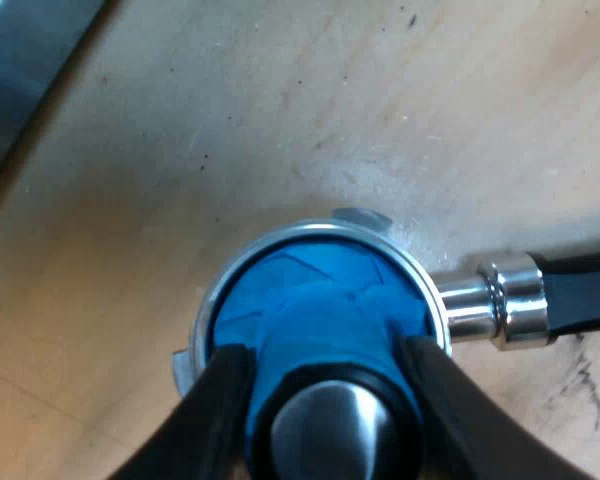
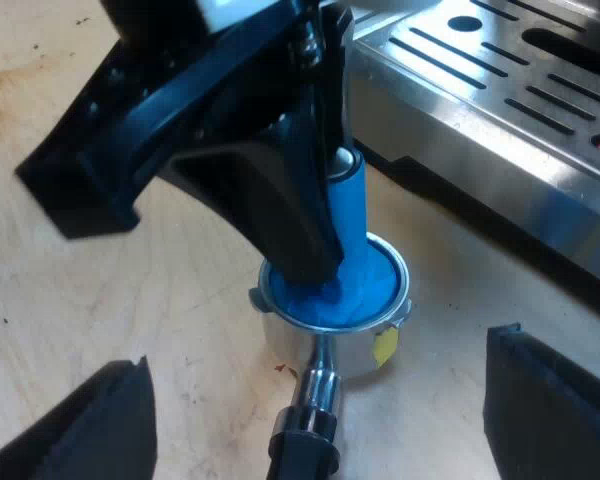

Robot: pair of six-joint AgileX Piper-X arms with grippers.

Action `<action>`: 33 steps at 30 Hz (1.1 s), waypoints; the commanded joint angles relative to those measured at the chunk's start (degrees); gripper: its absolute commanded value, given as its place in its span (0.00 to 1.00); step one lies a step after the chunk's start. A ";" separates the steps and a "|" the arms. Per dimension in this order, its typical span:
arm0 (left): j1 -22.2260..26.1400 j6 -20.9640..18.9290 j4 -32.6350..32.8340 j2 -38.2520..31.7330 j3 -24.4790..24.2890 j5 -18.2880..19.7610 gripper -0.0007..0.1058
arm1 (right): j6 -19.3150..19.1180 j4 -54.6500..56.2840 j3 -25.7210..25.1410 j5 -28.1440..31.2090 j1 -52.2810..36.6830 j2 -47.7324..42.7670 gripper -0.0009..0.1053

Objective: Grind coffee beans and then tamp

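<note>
Tamper [image 1: 320, 320] is the blue one with a metal cap, standing upright in the basket of the metal holder [image 1: 500, 300]. Its blue base pretty much covers the bowl. Left gripper [image 1: 323, 355] has its fingers pinching the tamper's stem from both sides. The holder sits flat on the wooden desk [image 1: 280, 100], with its dark handle [image 2: 302, 445] sticking out toward the right gripper [image 2: 315, 400], whose fingers are spread wide on nothing. The espresso machine [image 2: 500, 120] is close by, and there's a little yellow tag [image 2: 384, 345] on the holder's side.

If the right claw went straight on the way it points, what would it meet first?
Likely the metal holder, at its dark handle; the blue tamper and left claw stand just beyond. Depth is unclear.
</note>
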 commanded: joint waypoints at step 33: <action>-2.05 -1.81 2.83 4.00 0.79 4.74 0.01 | 1.01 -0.56 -0.18 -0.42 -0.03 -0.45 0.65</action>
